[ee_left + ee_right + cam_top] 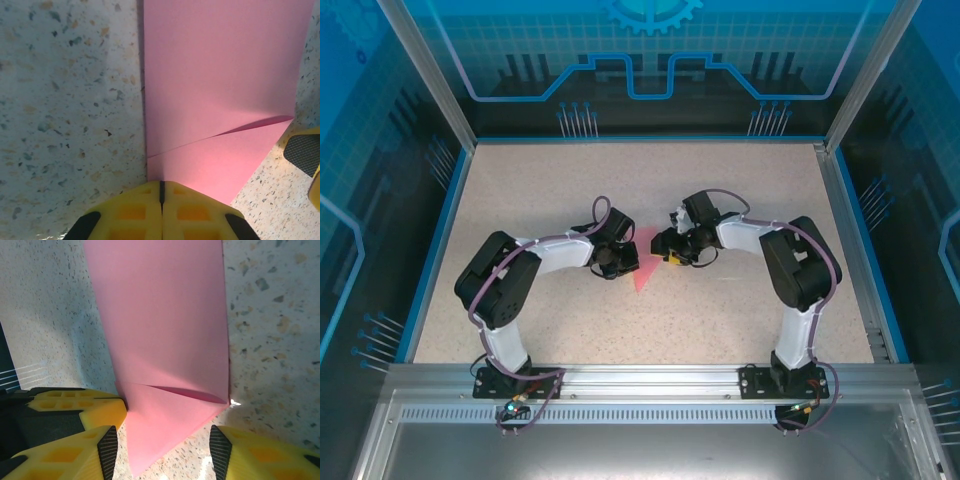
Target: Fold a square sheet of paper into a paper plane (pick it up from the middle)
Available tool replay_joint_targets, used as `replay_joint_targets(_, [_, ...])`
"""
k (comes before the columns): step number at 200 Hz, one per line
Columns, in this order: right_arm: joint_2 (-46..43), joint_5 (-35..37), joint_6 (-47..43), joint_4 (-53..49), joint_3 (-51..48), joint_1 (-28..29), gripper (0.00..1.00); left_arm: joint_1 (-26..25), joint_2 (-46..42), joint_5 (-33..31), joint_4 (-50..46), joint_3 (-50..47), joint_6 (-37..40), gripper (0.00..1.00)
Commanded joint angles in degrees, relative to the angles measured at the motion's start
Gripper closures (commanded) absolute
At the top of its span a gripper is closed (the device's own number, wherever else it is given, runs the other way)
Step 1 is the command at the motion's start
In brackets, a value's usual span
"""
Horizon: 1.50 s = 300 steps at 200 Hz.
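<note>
Seeing thin pink-red square sheet of paper (645,272), partly folded with diagonal flap, lying flat on beige speckled tabletop (550,190), mid-table between both arms. My left yellow-fingered gripper (161,182): jaws fully closed, tips meeting paper's near edge; can't tell whether sheet is pinched. My right yellow-fingered gripper (164,440): jaws roughly half apart, holding nothing, straddling paper's pointed corner.

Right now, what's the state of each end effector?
Left end effector: shut, tips at the edge of the pink paper; a pinch cannot be told.
Right end effector: open over the paper, holding nothing.
</note>
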Motion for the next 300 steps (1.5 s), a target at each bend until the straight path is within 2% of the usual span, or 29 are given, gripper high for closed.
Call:
replay_joint_targets(1, [1.5,-1.6,1.3,0.4,1.7,1.0,0.46,0.7,1.5,-0.6,-1.6,0.7,-1.0,0.94])
replay_joint_targets(29, [2.1,-0.9,2.2,-0.8,2.5,1.0,0.47,0.9,1.5,-0.3,-1.8,0.4,-1.4,0.94])
replay_joint_targets(69, [0.6,5.4,4.5,-4.3,2.6,1.1,0.45,1.1,0.6,-0.1,-1.5,-0.5,-2.0,0.94])
replay_joint_targets(180, [2.5,1.9,5.7,-3.4,4.5,2.1,0.45,1.7,-3.4,0.7,-1.5,-1.7,-3.0,0.84])
replay_joint_targets(253, [2.7,2.3,5.9,-3.7,4.7,2.2,0.45,2.4,-4.7,0.5,-1.8,-2.5,-3.3,0.8])
replay_joint_targets(300, [0.8,6.0,7.5,-4.5,3.6,2.1,0.42,2.6,-5.2,0.3,-1.8,-2.7,-3.2,0.79])
